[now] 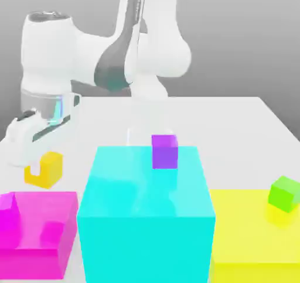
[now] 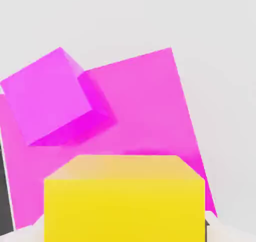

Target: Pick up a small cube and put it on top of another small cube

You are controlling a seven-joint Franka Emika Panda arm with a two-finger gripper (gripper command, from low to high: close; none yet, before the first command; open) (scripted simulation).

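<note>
The gripper (image 1: 36, 159) is clenched on the small yellow-orange cube (image 1: 44, 170) near the counter's (image 1: 234, 118) edge on the exterior view's left, and the hand view confirms it, with that yellow cube (image 2: 125, 198) sitting right under the camera between the jaws. So the pick looks made; the cube has already left the counter, it is held in the air. Beneath it lies the big magenta block (image 1: 38, 232), with a smaller magenta cube (image 1: 7, 214) on top of it, both bright in the hand view too. The target, the small green cube (image 1: 285, 193), waits well apart at the counter's opposite side, perched on the big yellow block (image 1: 255, 241). Between them stands the tall cyan block (image 1: 146, 211) with a small purple cube (image 1: 164, 151) on its top. What remains, by the look of it: carry across past or over that cyan block, line up above the green cube and set the yellow one down on it squarely. The carry and the placing are still to come.
</note>
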